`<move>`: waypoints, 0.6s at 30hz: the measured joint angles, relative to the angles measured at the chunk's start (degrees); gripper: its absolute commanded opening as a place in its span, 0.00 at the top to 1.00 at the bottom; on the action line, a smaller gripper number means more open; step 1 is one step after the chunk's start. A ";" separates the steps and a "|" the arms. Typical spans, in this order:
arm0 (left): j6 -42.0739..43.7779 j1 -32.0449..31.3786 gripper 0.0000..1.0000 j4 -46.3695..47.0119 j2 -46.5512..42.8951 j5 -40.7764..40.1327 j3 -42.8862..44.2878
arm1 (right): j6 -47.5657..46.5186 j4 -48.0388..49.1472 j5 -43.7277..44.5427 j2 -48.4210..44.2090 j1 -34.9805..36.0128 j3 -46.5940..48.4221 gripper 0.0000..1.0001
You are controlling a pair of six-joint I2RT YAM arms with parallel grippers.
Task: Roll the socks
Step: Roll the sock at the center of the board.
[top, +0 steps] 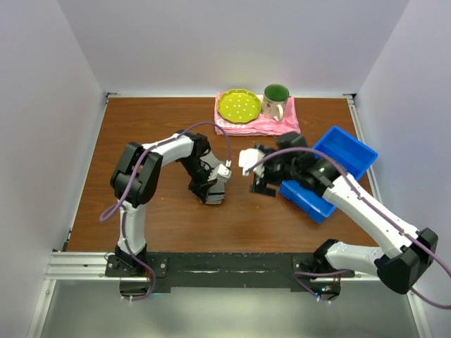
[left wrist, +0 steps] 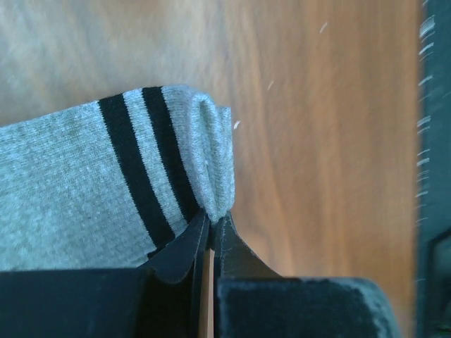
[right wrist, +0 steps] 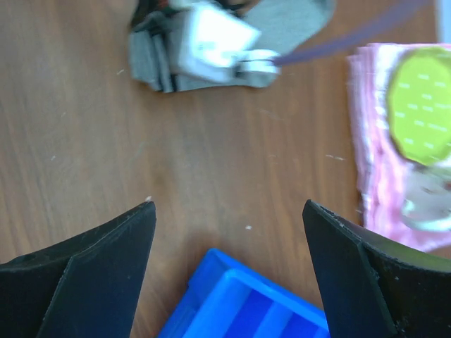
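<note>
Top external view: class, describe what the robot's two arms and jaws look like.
Left arm and right arm share white link shells and black joint housings. A purple cable loops along each. Jaws are black and wedge-shaped.

Matt grey knit-cloth socks (left wrist: 63, 190); smooth brown wood-grain table (left wrist: 317, 141); glossy blue plastic bin (right wrist: 239, 303).

The right gripper (right wrist: 227, 205) is being held wide apart, the blue bin (right wrist: 239, 299) being framed between its fingers (right wrist: 91, 267). The sock (right wrist: 148, 60) is being partly covered by a white wrist block (right wrist: 211, 41). A plate (right wrist: 423, 105) is being supported by the pink cloth (right wrist: 370, 141).
</note>
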 measured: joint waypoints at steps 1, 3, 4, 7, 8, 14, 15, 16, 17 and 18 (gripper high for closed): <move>-0.59 0.00 1.00 -1.46 1.53 1.42 1.33 | -0.42 0.79 0.81 -0.07 1.62 -1.73 0.12; -1.84 0.04 1.00 -3.96 4.13 3.96 3.43 | -1.05 2.82 2.58 0.04 5.38 -6.32 0.14; -2.21 0.11 1.00 -4.85 5.09 4.72 4.20 | -1.40 3.32 2.99 0.26 6.97 -8.13 0.14; -3.63 0.33 1.00 -7.98 8.31 7.34 6.71 | -1.77 5.35 4.44 0.98 10.01 -11.28 0.16; -4.13 0.55 1.00 -9.14 9.49 8.15 7.80 | -1.84 6.51 5.01 1.22 10.91 -11.89 0.16; -6.71 1.66 1.00 -13.05 13.97 10.97 11.30 | -2.86 14.58 9.57 4.79 19.04 -14.93 0.16; -6.99 1.81 1.00 -13.31 14.32 11.26 11.52 | -3.15 16.39 10.58 5.81 20.50 -15.72 0.16; -7.26 2.01 1.00 -13.60 14.67 11.63 11.69 | -3.39 17.94 11.47 6.93 21.75 -16.50 0.14; -7.52 2.14 1.00 -13.77 14.91 11.85 11.85 | -3.63 19.23 12.28 7.85 22.64 -17.22 0.14; -7.80 2.25 1.00 -13.94 15.12 12.02 11.98 | -3.89 20.90 13.29 8.96 23.63 -18.05 0.13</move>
